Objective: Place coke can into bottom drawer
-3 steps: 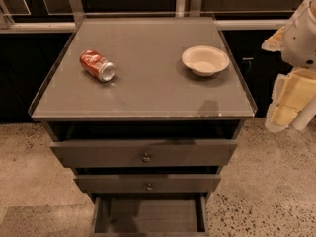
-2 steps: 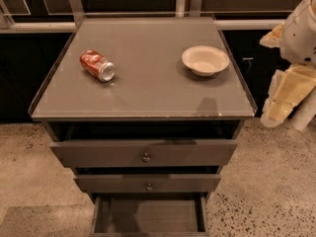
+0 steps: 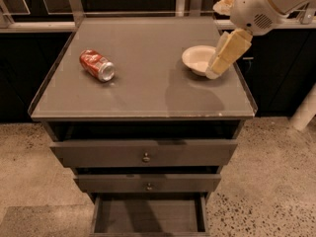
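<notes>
Claw [image 3: 217,67] at the tabletop's [image 3: 148,95] two o'clock, over the bowl [image 3: 196,59] — wide apart; coke can [image 3: 97,65] lies at ten o'clock, bottom drawer [image 3: 148,215] open.

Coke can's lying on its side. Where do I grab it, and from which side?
Take the coke can across its red mid-body, from above, closing across its width: it lies on its side, silver end toward the front right. The gripper hangs at the bowl.
</notes>
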`<state>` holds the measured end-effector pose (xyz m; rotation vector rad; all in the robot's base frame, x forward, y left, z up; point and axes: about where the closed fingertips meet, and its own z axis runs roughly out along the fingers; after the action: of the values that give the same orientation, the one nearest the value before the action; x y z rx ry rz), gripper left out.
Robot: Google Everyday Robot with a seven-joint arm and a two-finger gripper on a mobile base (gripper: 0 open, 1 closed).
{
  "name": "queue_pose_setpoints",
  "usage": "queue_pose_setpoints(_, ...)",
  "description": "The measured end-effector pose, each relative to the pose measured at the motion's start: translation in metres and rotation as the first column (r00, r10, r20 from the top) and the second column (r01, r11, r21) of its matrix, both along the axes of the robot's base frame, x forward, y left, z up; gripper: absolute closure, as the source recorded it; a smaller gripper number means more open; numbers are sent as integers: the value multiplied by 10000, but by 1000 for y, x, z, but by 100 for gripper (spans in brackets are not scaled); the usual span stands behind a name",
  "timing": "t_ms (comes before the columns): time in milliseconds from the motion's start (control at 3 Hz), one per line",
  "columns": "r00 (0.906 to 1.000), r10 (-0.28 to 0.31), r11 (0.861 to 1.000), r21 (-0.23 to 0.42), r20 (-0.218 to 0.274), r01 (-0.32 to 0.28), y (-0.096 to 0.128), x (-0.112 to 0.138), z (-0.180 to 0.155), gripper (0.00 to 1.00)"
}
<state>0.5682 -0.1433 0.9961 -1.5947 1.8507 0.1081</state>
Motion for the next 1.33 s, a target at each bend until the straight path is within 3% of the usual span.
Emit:
queue_pose_setpoints(667,9995,-324,9995,27,57,324,-2,-3,3,0)
queue_pose_setpoints(1000,9986,-496,9971,574,-190,506,26,4,-14,0)
queue_pose_setpoints(1333,9948,-1013,9940,394,-109,1017,68,16,-25,0)
